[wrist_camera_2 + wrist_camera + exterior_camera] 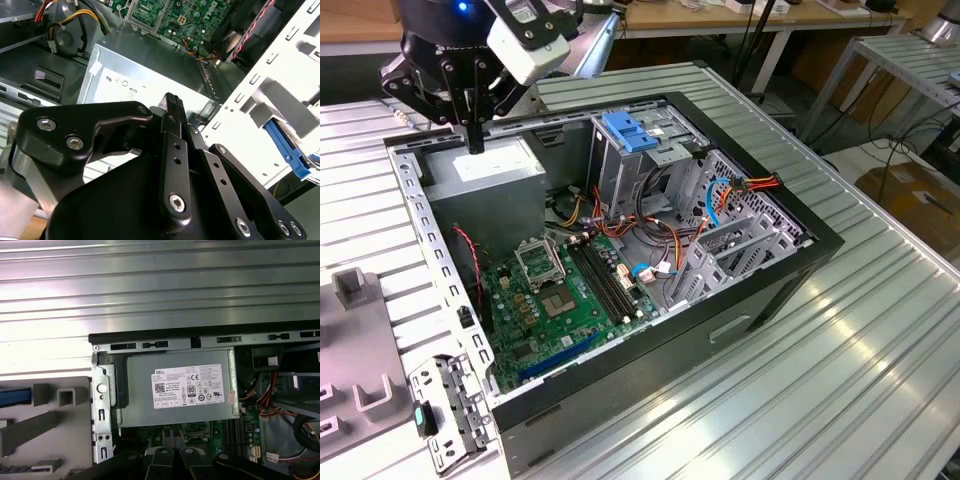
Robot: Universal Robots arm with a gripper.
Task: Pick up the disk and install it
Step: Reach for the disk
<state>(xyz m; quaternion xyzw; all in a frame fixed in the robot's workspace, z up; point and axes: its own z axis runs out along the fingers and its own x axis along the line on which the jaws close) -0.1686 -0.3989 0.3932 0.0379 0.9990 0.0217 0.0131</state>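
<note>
My gripper (475, 143) hangs over the back corner of the open computer case (740, 300), at the exterior view's left, just above the silver power supply (485, 172). Its black fingers (172, 102) are pressed together with nothing between them. Beside the case, a grey holder (45, 422) carries a bright blue rail (14, 397), which I take for the edge of the disk. The same blue rail (287, 147) is in the second wrist view. The disk's dark body is hidden. The gripper is well apart from it.
The drive cage with its wide blue latch (630, 130) stands in the middle of the case. The green motherboard (560, 300) lies on the case floor. Coloured cables (665, 235) and a thin blue cable (715, 200) cross the inside. The ribbed metal table (840, 360) surrounds the case.
</note>
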